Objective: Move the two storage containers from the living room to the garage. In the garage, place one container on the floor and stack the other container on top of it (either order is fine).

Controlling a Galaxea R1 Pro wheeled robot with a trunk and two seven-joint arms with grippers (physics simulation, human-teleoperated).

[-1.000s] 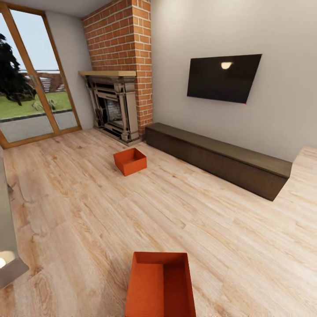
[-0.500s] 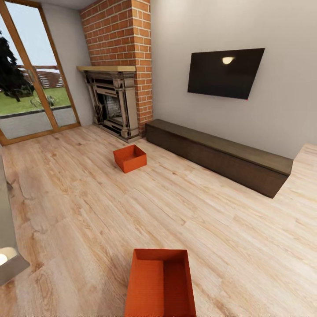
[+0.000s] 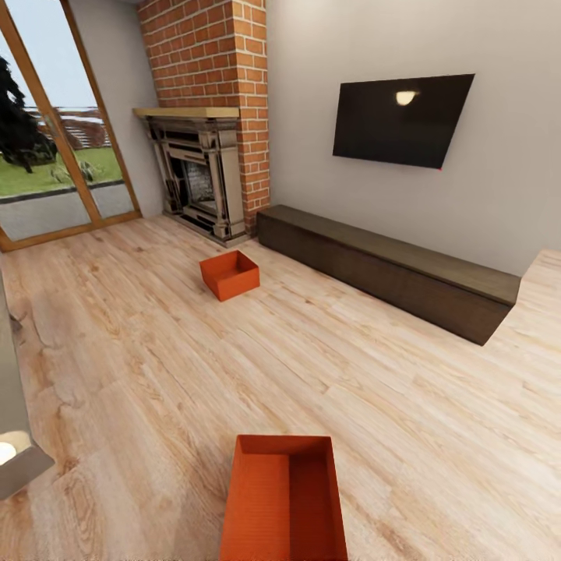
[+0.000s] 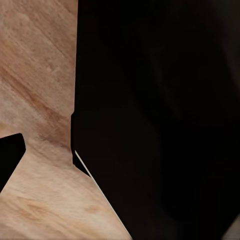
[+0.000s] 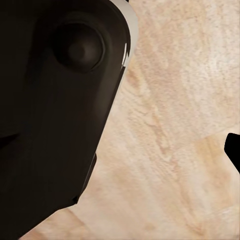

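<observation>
Both storage containers, orange-red open-topped bins, sit on the light wood plank floor of the living room in the head view. The near container (image 3: pixel 284 499) lies right below me at the picture's bottom edge, empty. The far container (image 3: pixel 229 274) rests in front of the brick fireplace (image 3: pixel 204 175), also empty. In the left wrist view a dark fingertip (image 4: pixel 10 156) shows at the edge over wood floor, beside a large dark robot part (image 4: pixel 160 120). The right wrist view shows another dark fingertip (image 5: pixel 233 150) at its edge over floor. Nothing sits between the fingers.
A long dark low cabinet (image 3: pixel 389 269) runs along the right wall under a wall TV (image 3: pixel 401 118). Glass doors (image 3: pixel 54 148) stand at the far left. A grey furniture edge (image 3: pixel 15 436) juts in at the left. Open plank floor lies between the two bins.
The whole head view has shifted a little, so the camera moved. Both containers stay where they were on the floor.
</observation>
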